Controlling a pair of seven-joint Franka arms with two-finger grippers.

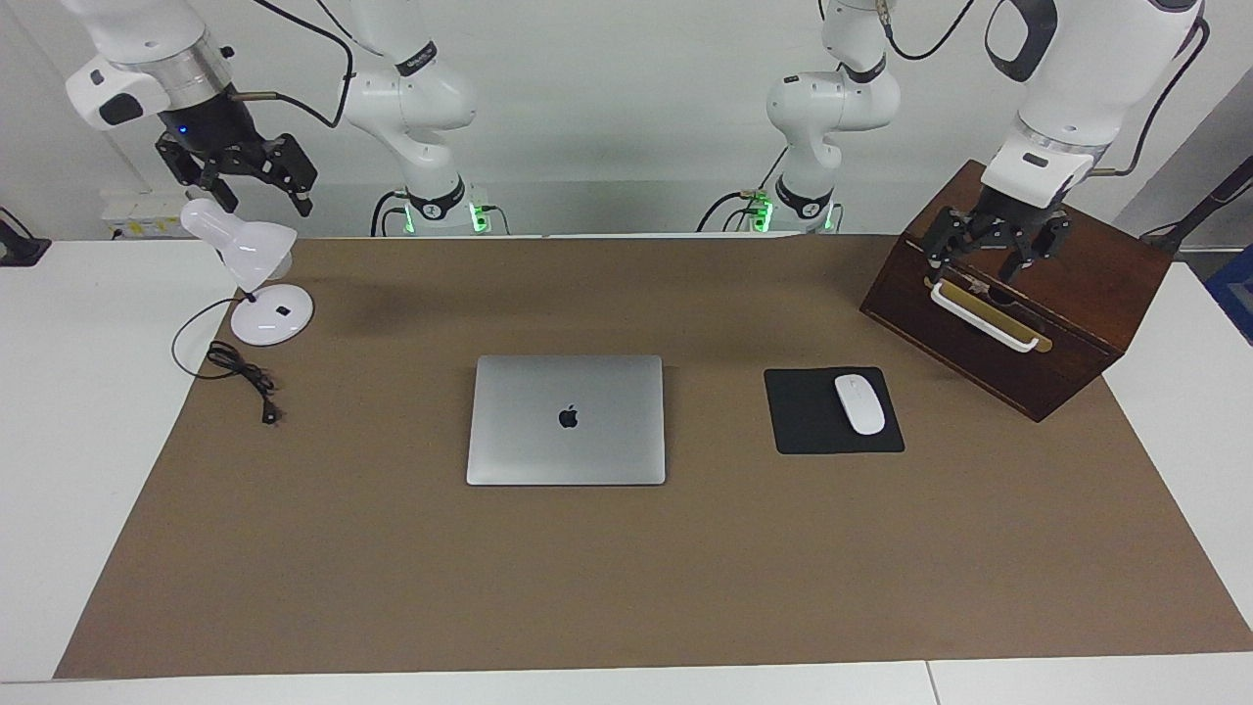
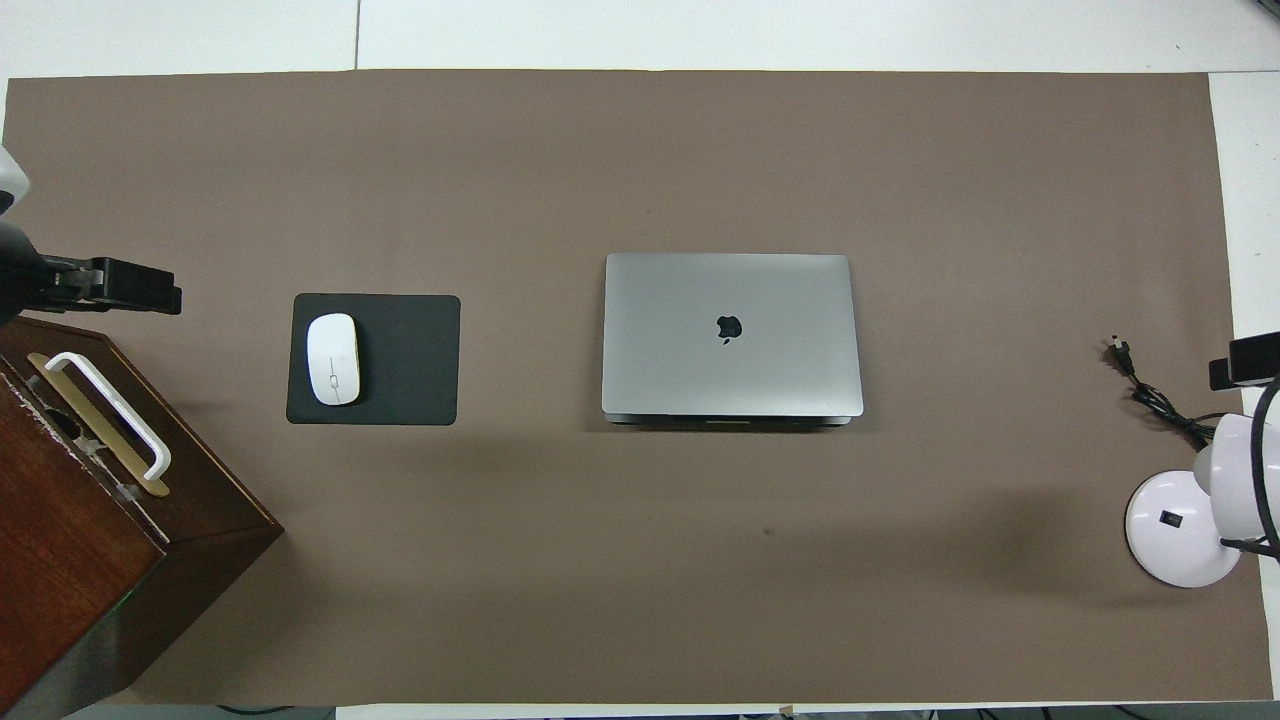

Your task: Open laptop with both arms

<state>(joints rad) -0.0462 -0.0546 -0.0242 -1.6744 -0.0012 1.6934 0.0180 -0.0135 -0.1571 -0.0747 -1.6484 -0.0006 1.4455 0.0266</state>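
The laptop lies closed and flat in the middle of the brown mat, its dark apple logo facing up. It also shows in the overhead view. My left gripper is open and empty, raised over the wooden box at the left arm's end. Only part of it shows in the overhead view. My right gripper is open and empty, raised over the white desk lamp at the right arm's end; its edge shows in the overhead view. Both grippers are well apart from the laptop.
A black mouse pad with a white mouse lies beside the laptop toward the left arm's end. A dark wooden box with a white handle stands past the pad. A white lamp and its black cable are at the right arm's end.
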